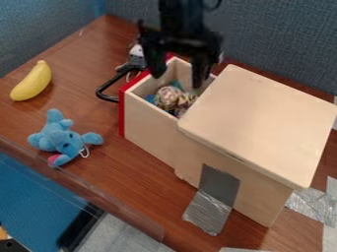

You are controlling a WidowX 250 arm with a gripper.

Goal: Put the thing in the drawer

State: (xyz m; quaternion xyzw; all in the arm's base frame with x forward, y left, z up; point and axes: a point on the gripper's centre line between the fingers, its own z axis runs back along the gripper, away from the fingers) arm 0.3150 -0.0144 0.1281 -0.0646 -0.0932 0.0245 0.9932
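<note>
The wooden cabinet [263, 118] stood with its drawer [148, 122] open. Above the drawer hung the black gripper [177, 78], fingers parted, gripping nothing. Below it, inside the drawer, lay the spotted toy [169, 97]. The arm [181, 15] was cut off at the top; the toy's underside was hidden, its outline indistinct. It appeared rounded, tan and brown, beside blue material [150, 99].

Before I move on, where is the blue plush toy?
In the camera view, the blue plush toy lies at the left on the wooden table, below the yellow banana and left of the open drawer.
</note>
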